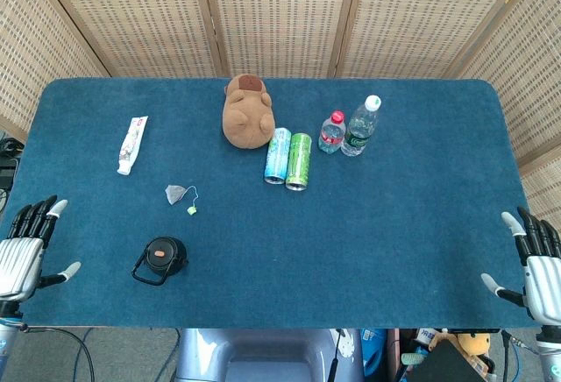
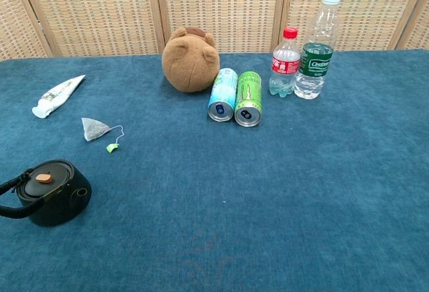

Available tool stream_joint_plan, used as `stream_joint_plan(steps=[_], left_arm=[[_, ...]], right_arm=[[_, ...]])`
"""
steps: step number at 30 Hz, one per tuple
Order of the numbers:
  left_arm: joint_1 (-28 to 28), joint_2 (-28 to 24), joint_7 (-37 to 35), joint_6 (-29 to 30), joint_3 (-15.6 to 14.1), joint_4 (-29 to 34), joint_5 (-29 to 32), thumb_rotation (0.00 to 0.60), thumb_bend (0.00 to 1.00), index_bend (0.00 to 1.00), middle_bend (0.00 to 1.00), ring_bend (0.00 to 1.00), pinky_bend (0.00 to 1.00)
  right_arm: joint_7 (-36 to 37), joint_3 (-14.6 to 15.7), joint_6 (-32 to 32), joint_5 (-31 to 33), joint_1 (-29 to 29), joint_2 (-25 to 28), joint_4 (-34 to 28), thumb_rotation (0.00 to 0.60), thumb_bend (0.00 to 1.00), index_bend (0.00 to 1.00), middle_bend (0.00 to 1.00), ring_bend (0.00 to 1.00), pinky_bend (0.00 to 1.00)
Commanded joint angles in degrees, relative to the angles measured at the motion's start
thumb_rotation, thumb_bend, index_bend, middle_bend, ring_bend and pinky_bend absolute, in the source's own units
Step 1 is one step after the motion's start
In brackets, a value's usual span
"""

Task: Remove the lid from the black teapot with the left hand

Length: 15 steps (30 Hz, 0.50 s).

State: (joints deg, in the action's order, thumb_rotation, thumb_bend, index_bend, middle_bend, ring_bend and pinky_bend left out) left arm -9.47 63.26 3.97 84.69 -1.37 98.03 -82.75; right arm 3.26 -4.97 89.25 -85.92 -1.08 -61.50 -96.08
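The black teapot [image 1: 161, 258] [image 2: 51, 193] stands near the table's front left, its lid [image 1: 162, 250] [image 2: 45, 179] seated on top with a small brown knob. A handle loops off its left side. My left hand [image 1: 24, 251] hovers at the table's left front edge, fingers spread and empty, well left of the teapot. At the right front edge my right hand [image 1: 535, 264] is likewise spread and holds nothing. Neither hand shows in the chest view.
A tea bag [image 1: 178, 194] lies behind the teapot, a toothpaste tube [image 1: 132, 145] further back left. A brown plush toy [image 1: 247, 111], a blue can [image 1: 278, 155], a green can [image 1: 299, 160] and two water bottles [image 1: 351, 128] sit mid-table at the back.
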Motion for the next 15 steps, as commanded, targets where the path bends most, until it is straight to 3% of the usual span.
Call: stream_joint_plan(steps=[1, 10, 13, 15], left_arm=[[0.18, -0.01, -0.15, -0.2, 0.19, -0.34, -0.21, 0.6, 0.19, 0.0, 0.0, 0.0, 0.0], [-2.06, 0.18, -0.84, -4.14, -0.25, 0.55, -4.41, 0.6, 0.2, 0.01, 0.0, 0.0, 0.0], [-4.89, -0.31, 0.5, -9.12, -0.34, 1.87, -5.08, 0.6, 0.2, 0.11, 0.0, 0.0, 0.0], [-7.08, -0.43, 1.42, -12.55, -0.01, 2.61, -5.25, 0.6, 0.2, 0.23, 0.0, 0.0, 0.0]], right_arm=[[0.09, -0.03, 0.13, 0.03, 0.08, 0.02, -0.08, 0.6, 0.0, 0.0, 0.0, 0.0, 0.0], [0.43, -0.01, 0.32, -0.37, 0.11, 0.21, -0.29, 0.6, 0.0, 0.0, 0.0, 0.0, 0.0], [0.43, -0.01, -0.14, -0.09, -0.03, 0.18, -0.21, 0.6, 0.0, 0.0, 0.0, 0.0, 0.0], [0.47, -0.09, -0.27, 0.12, -0.08, 0.19, -0.18, 0.6, 0.0, 0.0, 0.0, 0.0, 0.0]])
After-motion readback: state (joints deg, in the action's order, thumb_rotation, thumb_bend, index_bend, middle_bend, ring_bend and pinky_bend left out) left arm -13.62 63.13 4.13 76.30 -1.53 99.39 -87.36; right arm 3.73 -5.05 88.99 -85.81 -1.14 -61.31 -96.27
